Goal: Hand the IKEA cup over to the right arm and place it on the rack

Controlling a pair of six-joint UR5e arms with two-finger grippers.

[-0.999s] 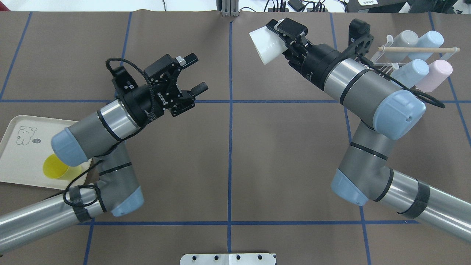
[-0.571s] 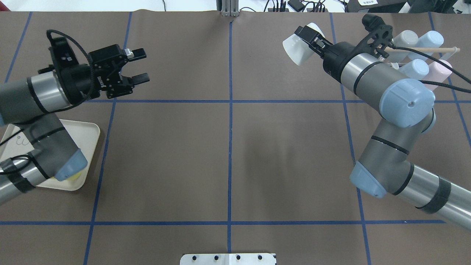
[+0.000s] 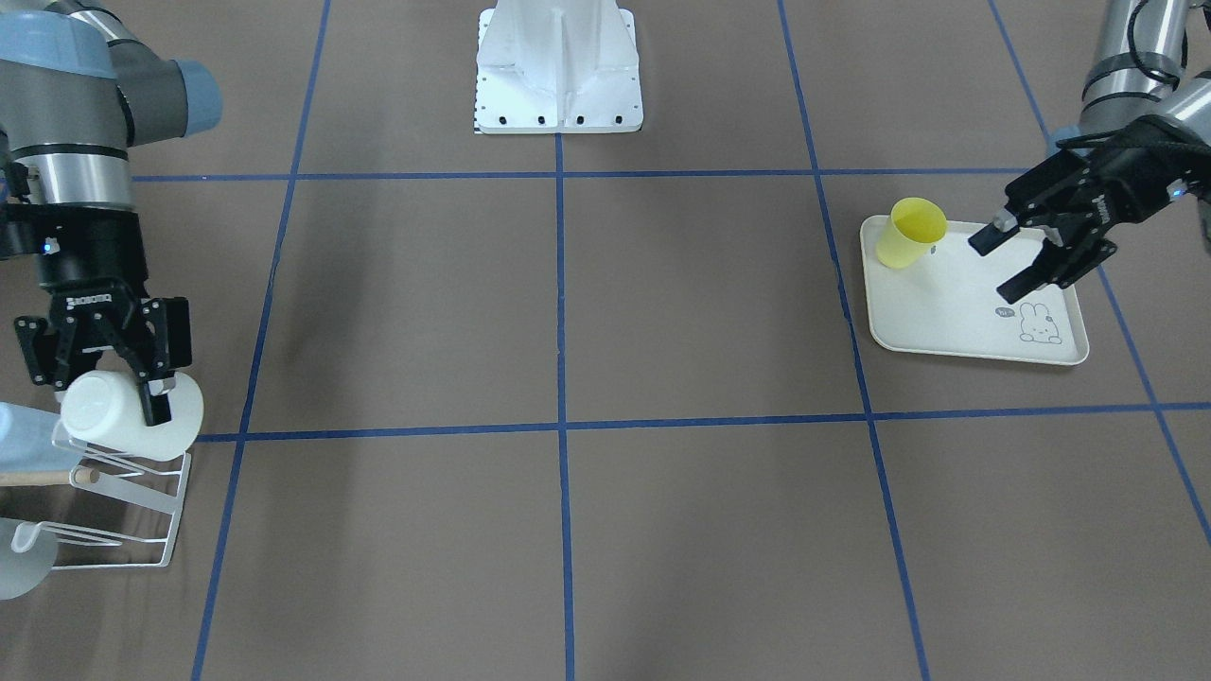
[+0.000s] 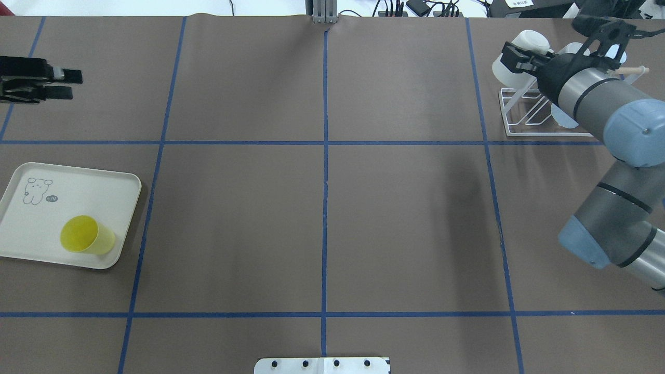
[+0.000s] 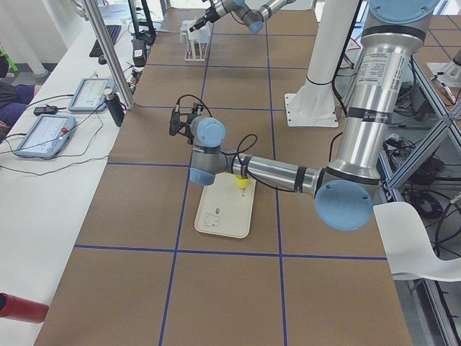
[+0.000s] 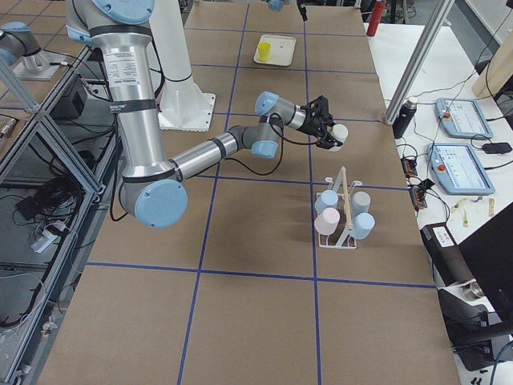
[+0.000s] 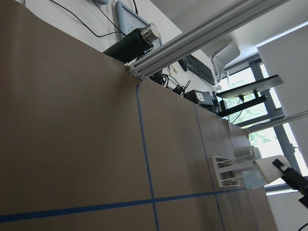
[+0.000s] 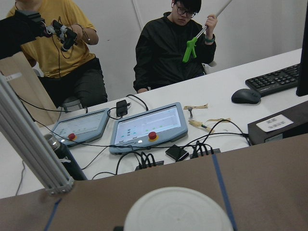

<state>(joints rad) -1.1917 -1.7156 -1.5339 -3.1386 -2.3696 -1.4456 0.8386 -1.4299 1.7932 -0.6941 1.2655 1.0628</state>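
Observation:
My right gripper [image 4: 515, 58] is shut on a white IKEA cup [image 4: 500, 70], held on its side above the inner end of the white wire rack [image 4: 524, 111]. In the front-facing view the gripper [image 3: 114, 390] holds the cup [image 3: 180, 426] just over the rack's prongs [image 3: 123, 511]. The right wrist view shows the cup's round base [image 8: 175, 211]. The right side view shows cup [image 6: 340, 132] and rack [image 6: 341, 215] apart. My left gripper [image 4: 63, 84] is open and empty at the far left, above the tray [image 3: 956, 307] in the front-facing view [image 3: 999, 265].
A yellow cup [image 4: 85, 235] lies on the cream rabbit-print tray [image 4: 31, 228] at the front left. Several pastel cups sit on the rack [image 6: 359, 224], with a wooden dowel [image 4: 633, 69] through it. The arm's white base [image 3: 558, 66] stands at the robot's table edge.
The right arm swung right, carrying the white cup from the table's middle back to over the rack. The left arm drew back to the far left, its gripper still open.

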